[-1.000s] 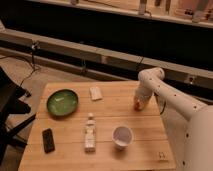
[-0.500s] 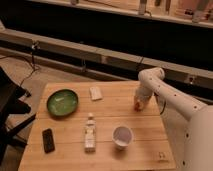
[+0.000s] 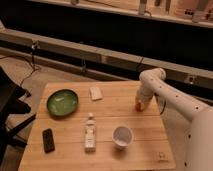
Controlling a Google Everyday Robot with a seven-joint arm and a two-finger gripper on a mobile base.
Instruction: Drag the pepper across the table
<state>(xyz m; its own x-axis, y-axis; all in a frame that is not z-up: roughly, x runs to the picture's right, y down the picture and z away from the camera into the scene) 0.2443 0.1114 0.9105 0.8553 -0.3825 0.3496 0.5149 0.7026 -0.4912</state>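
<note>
The pepper is a small orange-red thing on the wooden table, near its far right edge. My gripper is down on the table right at the pepper, at the end of the white arm that reaches in from the right. The gripper's body hides most of the pepper.
A green plate sits at the left of the table. A white packet lies at the back middle. A white bottle lies in the middle front, a white cup to its right, a black device at front left.
</note>
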